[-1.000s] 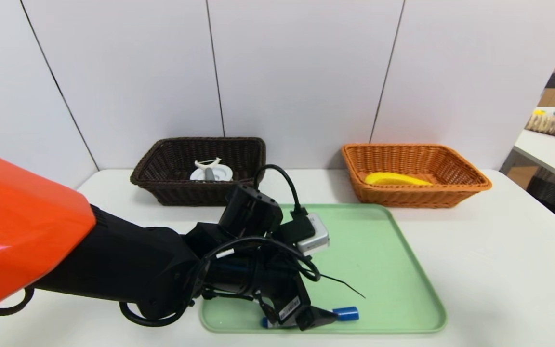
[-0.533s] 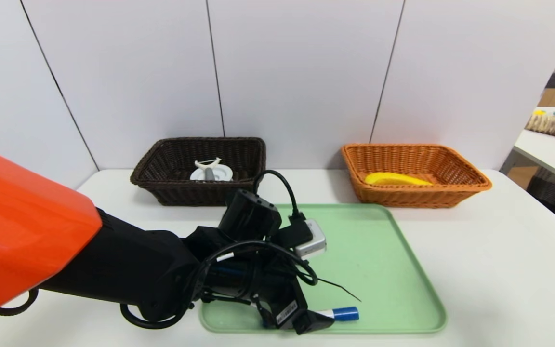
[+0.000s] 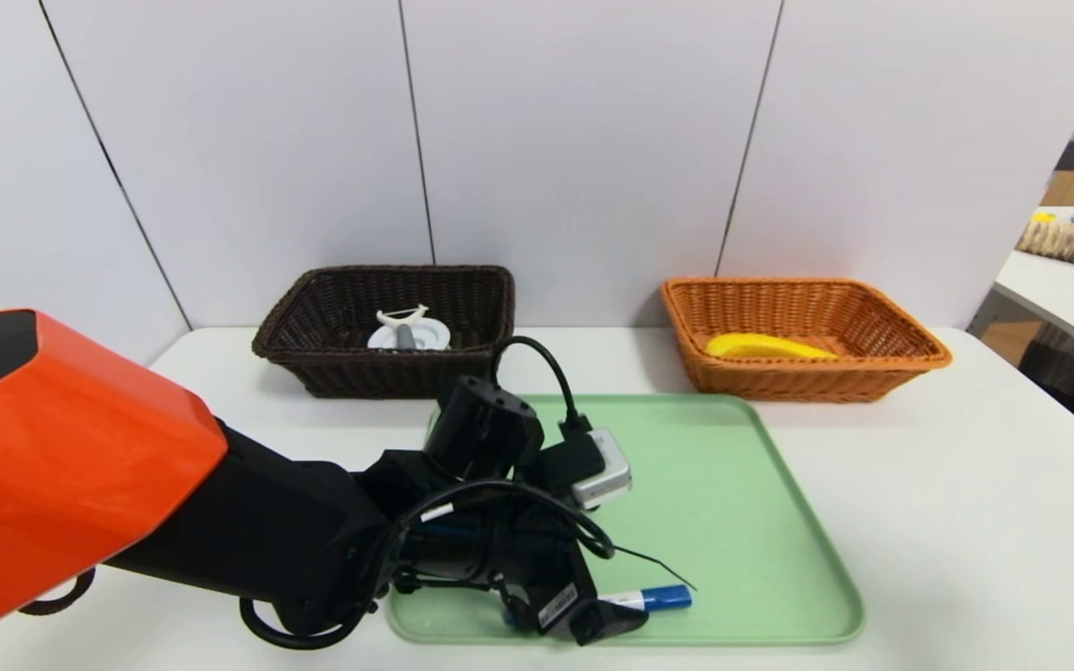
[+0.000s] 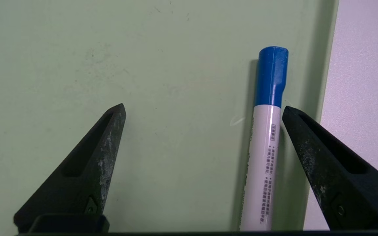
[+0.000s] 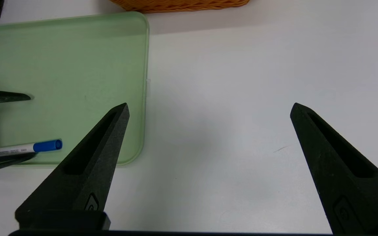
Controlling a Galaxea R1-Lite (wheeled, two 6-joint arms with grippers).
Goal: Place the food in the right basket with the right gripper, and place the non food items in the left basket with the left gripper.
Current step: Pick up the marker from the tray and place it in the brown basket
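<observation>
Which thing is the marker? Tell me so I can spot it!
Find the green tray in front of the two baskets. Along its near edge lies the marker, partly behind the left gripper. Only it has a white body and blue cap.

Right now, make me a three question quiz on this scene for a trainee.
1. Multiple choice: What lies in the orange basket? (a) a marker (b) a yellow item (c) a plate
2. True or false: The left gripper has its jaws closed on the marker.
3. Fill in: The marker lies on the green ____.

Key: 1. b; 2. false, the jaws stand open either side of it; 3. tray
</observation>
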